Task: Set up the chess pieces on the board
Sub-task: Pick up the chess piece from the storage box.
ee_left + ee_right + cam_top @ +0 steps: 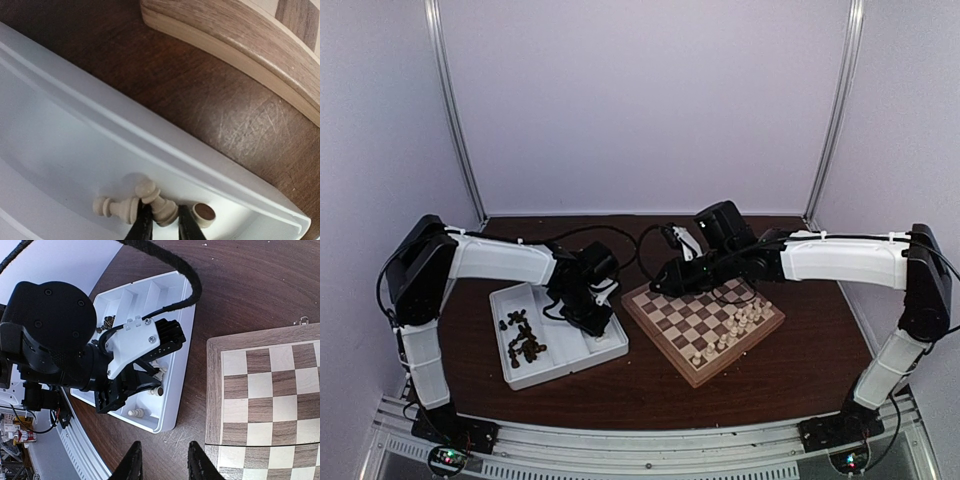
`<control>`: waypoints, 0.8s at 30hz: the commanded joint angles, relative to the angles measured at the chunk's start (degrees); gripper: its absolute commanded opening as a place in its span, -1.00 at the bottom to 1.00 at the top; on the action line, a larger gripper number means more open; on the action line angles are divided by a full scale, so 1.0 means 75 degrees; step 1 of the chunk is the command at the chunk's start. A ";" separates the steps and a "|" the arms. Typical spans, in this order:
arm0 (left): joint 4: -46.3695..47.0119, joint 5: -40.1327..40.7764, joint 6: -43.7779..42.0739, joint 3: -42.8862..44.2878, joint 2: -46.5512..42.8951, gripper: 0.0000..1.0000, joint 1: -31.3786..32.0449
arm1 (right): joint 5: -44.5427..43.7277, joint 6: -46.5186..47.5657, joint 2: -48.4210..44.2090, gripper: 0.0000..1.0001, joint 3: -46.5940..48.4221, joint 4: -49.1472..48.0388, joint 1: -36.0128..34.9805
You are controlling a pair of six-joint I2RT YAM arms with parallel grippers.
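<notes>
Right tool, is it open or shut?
Open. The wrist view shows the right tool with fingers apart and only bare table between them.

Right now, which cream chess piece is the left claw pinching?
None yet; the leaning cream wooden pawn is between the left claw's open fingers; the other cream pieces lie flat beside it.

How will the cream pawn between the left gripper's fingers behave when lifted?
Probably light and stiff: the cream pawn looks like small turned wood. Its rounded, tilted body could pivot in the left gripper. Dropped, it would likely roll: a toppled piece lies beside it.
</notes>
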State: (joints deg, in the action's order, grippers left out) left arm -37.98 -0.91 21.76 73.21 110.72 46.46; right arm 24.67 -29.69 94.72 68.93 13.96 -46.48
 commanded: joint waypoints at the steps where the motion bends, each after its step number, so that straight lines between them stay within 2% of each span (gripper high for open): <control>1: -0.0174 0.0412 -0.0006 0.0164 0.0168 -0.61 0.0028 | 0.0136 0.0146 -0.0016 -0.37 0.0119 0.0105 0.0046; 10: -0.0111 0.0626 0.0023 0.0372 0.0399 -0.54 0.0028 | 0.0205 0.0159 0.0000 -0.38 0.0208 0.0213 0.0042; 16: -0.0116 0.0556 -0.0018 0.0377 0.0429 -0.76 0.0028 | 0.0140 0.0200 -0.0066 -0.37 0.0197 0.0322 0.0045; 20: 0.0121 0.0631 -0.0154 0.0102 -0.0066 -0.79 0.0090 | 0.0201 0.0147 -0.0037 -0.37 0.0196 0.0279 0.0045; 24: 0.1091 0.0444 -0.0371 -0.0636 -0.1069 -0.78 0.0117 | 0.0392 0.0034 0.0001 -0.37 0.0226 0.0133 0.0045</control>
State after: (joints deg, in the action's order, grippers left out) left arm -36.18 2.83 21.06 72.77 110.41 46.83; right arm 25.96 -28.82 94.78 69.04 15.97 -46.46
